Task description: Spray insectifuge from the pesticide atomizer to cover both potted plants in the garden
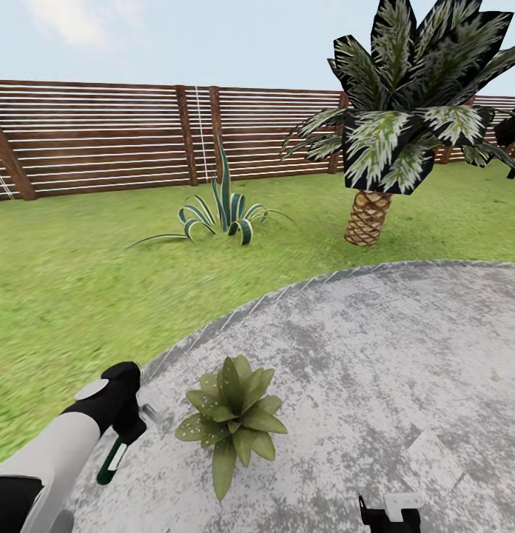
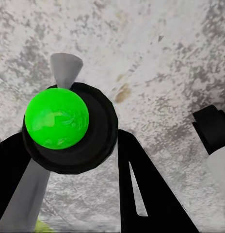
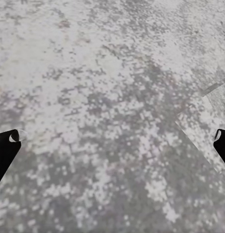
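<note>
So the robot's parked on the round grey patio (image 1: 376, 348) with one potted plant (image 1: 234, 418) right in front of it, a little speckled rosette sitting near the patio's edge where the lawn (image 1: 65, 296) starts. I can't make out its pot from here, the leaves cover it. The second potted plant isn't anywhere I can spot; there's a spiky striped plant (image 1: 224, 211) out on the grass, a palm (image 1: 394, 126) and the slatted fence (image 1: 102, 137) behind, none of which are the targets.

The left hand (image 1: 128, 418) is pinching the pesticide atomizer (image 2: 69, 128). From the wrist camera you get the black body with a bright green ball on top and a grey nozzle cone poking out ahead, fingers (image 2: 151, 194) clamped either side. It's held low, just beside the plant, with what looks like the nozzle end turned toward the leaves, which I'd guess is so the spray lands on the leaves rather than the paving.

The right hand (image 1: 391, 514) hangs at the bottom edge, spread wide, nothing between its fingertips (image 3: 6, 145) but bare paving. Looks like it's just kept out of the way.

My read: grabbing is done, this plant is being covered, the other one is left to find.
</note>
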Tool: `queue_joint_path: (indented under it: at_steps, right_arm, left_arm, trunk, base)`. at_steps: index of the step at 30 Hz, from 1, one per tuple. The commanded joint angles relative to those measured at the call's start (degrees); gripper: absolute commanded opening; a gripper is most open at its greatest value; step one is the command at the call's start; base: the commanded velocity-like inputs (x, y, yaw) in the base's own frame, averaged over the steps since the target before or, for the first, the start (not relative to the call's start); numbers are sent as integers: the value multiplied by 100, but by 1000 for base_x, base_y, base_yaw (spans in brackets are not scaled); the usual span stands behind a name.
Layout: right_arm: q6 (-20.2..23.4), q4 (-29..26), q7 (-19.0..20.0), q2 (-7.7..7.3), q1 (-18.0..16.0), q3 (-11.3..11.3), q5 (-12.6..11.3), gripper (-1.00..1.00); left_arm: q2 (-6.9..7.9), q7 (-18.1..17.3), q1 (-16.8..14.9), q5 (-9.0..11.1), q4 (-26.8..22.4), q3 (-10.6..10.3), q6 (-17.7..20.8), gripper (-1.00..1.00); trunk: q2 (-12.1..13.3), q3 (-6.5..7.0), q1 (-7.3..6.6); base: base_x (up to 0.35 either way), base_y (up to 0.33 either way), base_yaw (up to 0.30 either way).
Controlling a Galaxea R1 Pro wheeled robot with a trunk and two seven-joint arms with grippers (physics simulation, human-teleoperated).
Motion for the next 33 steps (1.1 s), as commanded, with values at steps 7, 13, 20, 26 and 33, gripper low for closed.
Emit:
queue_joint_path:
  at_steps: [7, 13, 20, 26, 33]
  right_arm:
    - [-6, -3, -34, -1, -1, 49, -21, 100]
    - [-6, -3, -34, -1, -1, 48, -24, 100]
    - [-6, -4, -26, 7, -1, 49, -30, 100]
    - [-6, -8, -33, 8, -1, 49, -38, 100]
    - [-6, -12, -49, 8, -1, 49, -41, 100]
  left_arm:
    - [78, -31, 11, 19, -15, 1, 32, -100]
    - [-288, -28, -83, 17, -72, -24, 40, -100]
    - [-202, -18, 135, 81, -24, 555, -19, -100]
    - [-189, 30, 240, 80, -8, 685, 15, -100]
    - [-231, 56, 243, 89, -77, 698, 31, -100]
  trunk:
    - [-2, -5, -1]
    - [-2, -5, -1]
    - [-2, -5, -1]
    - [-2, -5, -1]
    - [-2, -5, -1]
  base:
    - [0, 0, 0]
    - [0, 0, 0]
    - [0, 0, 0]
    - [-1, 0, 125]
    - [-197, -138, 237]
